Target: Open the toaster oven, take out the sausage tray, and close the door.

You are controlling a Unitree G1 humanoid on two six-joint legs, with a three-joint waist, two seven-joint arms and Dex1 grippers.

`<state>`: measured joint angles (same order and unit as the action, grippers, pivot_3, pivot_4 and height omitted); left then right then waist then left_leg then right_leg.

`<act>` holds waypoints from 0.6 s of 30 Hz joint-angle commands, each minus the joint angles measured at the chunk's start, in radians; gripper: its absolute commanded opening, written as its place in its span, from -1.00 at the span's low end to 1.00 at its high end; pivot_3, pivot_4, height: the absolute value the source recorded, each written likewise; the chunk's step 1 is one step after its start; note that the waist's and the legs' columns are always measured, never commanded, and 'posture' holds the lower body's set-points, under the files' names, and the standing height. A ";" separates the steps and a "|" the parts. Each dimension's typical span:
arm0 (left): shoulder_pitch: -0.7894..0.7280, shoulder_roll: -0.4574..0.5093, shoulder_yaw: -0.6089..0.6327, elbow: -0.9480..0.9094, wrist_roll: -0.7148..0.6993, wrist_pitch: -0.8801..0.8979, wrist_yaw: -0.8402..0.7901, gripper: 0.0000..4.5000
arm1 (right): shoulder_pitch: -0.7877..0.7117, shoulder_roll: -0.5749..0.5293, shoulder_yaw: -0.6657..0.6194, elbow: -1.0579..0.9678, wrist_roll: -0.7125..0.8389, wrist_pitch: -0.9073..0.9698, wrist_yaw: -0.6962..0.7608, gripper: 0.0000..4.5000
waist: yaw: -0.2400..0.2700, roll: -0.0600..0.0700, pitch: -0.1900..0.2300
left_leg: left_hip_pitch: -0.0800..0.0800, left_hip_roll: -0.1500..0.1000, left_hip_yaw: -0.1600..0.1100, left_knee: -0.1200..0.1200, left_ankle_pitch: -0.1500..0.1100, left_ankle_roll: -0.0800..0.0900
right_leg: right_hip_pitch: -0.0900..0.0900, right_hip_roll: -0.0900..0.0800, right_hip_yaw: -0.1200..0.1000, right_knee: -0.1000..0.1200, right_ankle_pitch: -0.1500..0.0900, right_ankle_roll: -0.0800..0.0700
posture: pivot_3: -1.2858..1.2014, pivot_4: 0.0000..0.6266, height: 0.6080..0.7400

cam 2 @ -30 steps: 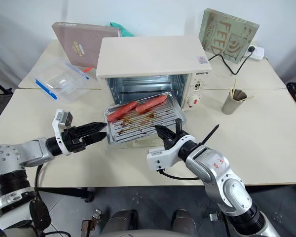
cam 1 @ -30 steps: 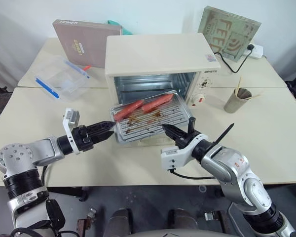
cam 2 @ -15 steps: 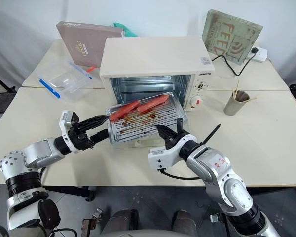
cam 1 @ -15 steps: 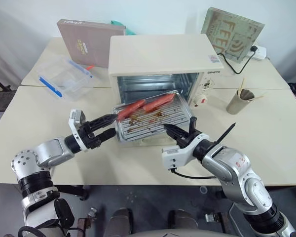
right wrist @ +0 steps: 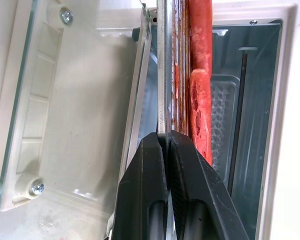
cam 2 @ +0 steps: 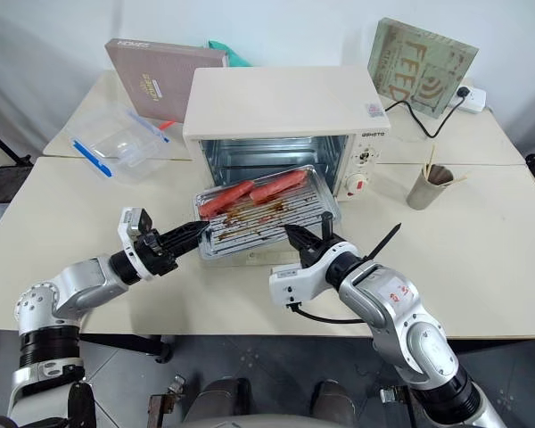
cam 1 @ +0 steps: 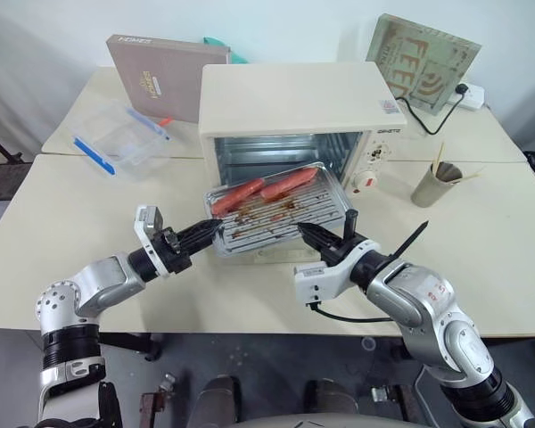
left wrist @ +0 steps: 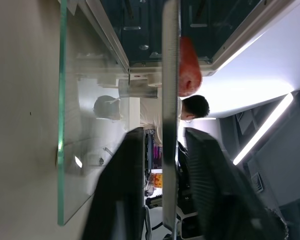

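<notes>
The cream toaster oven (cam 1: 294,98) stands mid-table with its door (right wrist: 75,115) dropped flat in front. The silver sausage tray (cam 1: 290,214), sauce-stained, is pulled halfway out above the door and carries two reddish sausages (cam 1: 259,189). My right gripper (cam 1: 305,230) is shut on the tray's front rim, and the right wrist view shows its fingers (right wrist: 145,165) pinching that thin edge. At the tray's front left corner, my left gripper (cam 1: 212,229) points level at the tray. Its fingers (left wrist: 127,180) sit on either side of the rim, drawn in on it.
A clear plastic box with blue clips (cam 1: 116,138) lies at the left. Behind it leans a brown box (cam 1: 160,76). A paper cup with sticks (cam 1: 428,185) stands right of the oven. A green board (cam 1: 423,62) and a wall socket with cable (cam 1: 468,89) are back right.
My left gripper moved right to the tray's corner, rolled, and its wide-open fingers closed in on the rim. The right gripper and the tray kept still.
</notes>
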<state>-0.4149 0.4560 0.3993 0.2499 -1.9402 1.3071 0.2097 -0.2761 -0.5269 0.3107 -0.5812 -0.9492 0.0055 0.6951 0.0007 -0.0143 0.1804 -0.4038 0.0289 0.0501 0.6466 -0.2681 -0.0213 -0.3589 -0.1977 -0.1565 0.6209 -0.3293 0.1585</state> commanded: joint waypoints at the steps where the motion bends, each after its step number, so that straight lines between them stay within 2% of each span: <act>1: 0.008 -0.006 -0.009 -0.042 -0.032 -0.016 -0.005 -0.99 | -0.004 0.012 -0.020 -0.039 0.023 -0.014 -0.008 -1.00 | 0.000 0.000 0.000 | 0.000 0.000 0.000 0.000 0.000 0.000 | 0.000 0.000 0.000 0.000 0.000 0.000 | 0.03 -0.52 1.00; 15: 0.007 -0.024 -0.019 -0.077 -0.032 -0.030 0.072 -0.99 | 0.018 0.063 -0.030 -0.041 0.121 0.030 0.046 -1.00 | 0.000 0.000 0.000 | 0.000 0.000 0.000 0.000 0.000 0.000 | 0.000 0.000 0.000 -0.001 0.000 0.000 | 0.03 -0.52 1.00; 16: 0.011 -0.023 -0.022 -0.092 -0.032 -0.030 0.080 -1.00 | 0.017 0.061 -0.026 -0.040 0.147 0.026 0.059 -0.75 | 0.000 0.000 0.000 | 0.000 0.000 0.000 0.000 0.000 0.000 | 0.000 0.000 0.000 -0.001 0.000 0.000 | 0.03 -0.52 1.00; 18: 0.014 -0.018 -0.026 -0.109 -0.032 -0.030 0.091 -1.00 | 0.014 0.051 -0.021 -0.036 0.170 0.004 0.063 -0.56 | 0.001 0.000 0.000 | 0.000 0.000 0.000 -0.001 0.000 0.000 | 0.000 0.000 0.000 -0.001 0.000 0.000 | 0.03 -0.52 1.00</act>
<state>-0.4004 0.4339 0.3688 0.1924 -1.9380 1.2741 0.3031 -0.2558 -0.4700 0.2958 -0.5826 -0.8093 0.0257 0.7575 0.0014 -0.0145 0.1803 -0.4039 0.0291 0.0500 0.6462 -0.2681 -0.0213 -0.3584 -0.1973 -0.1563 0.6197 -0.3293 0.1585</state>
